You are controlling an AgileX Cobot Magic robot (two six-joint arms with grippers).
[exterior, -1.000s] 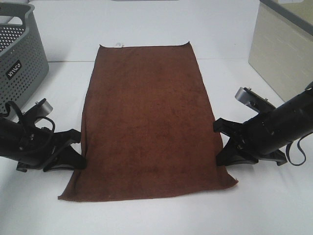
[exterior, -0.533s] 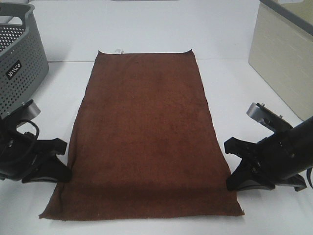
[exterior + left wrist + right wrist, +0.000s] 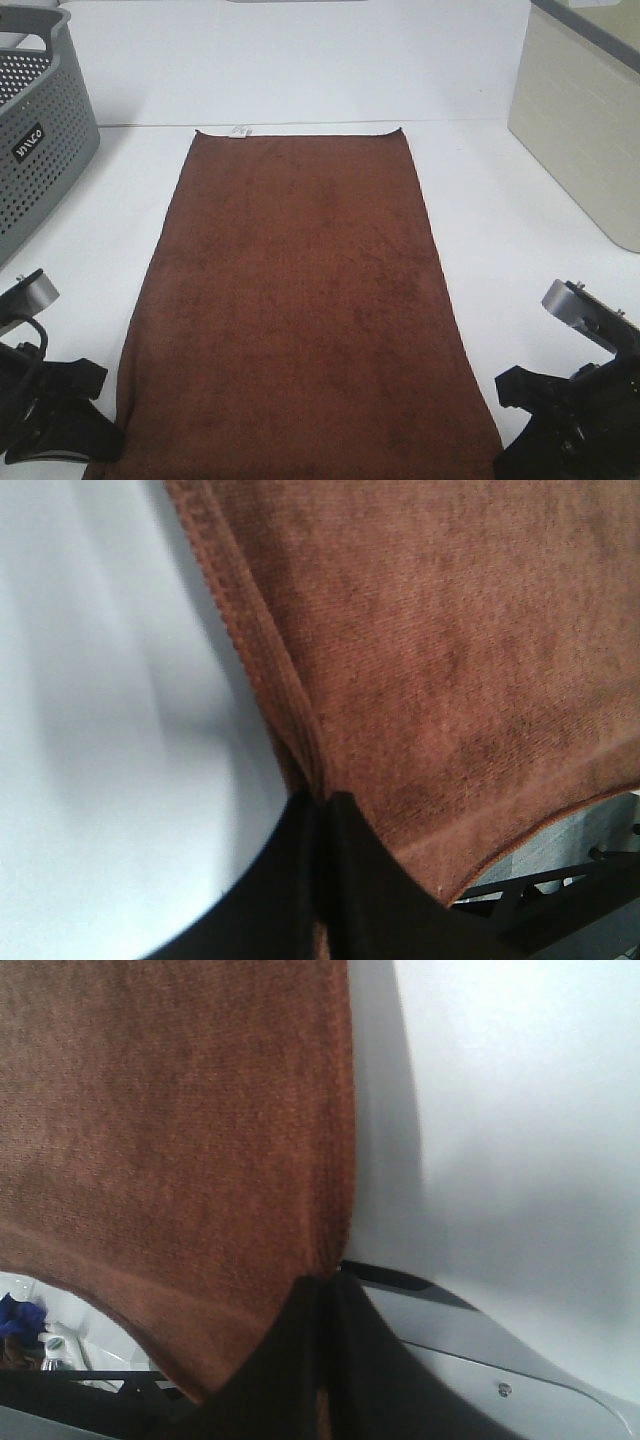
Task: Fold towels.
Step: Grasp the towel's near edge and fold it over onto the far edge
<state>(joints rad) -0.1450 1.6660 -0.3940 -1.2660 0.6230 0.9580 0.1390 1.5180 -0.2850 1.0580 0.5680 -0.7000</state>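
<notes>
Gripping towel [image 3: 300, 300] edges, left end effector [image 3: 322, 818] and right end effector [image 3: 325, 1292] sit closed, visible in the high and wrist views.

The high camera looks down along the towel [image 3: 300, 300]; each wrist camera views one side edge close-up.

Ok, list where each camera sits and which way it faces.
Exterior high: mounted above, looking down over the table at the towel; left pincer and right pincer show beside its near end.
Left wrist: on the left arm, facing its pincer shut on the towel's edge.
Right wrist: on the right arm, facing its pincer, likewise shut.
Shared: all three show the towel.
</notes>
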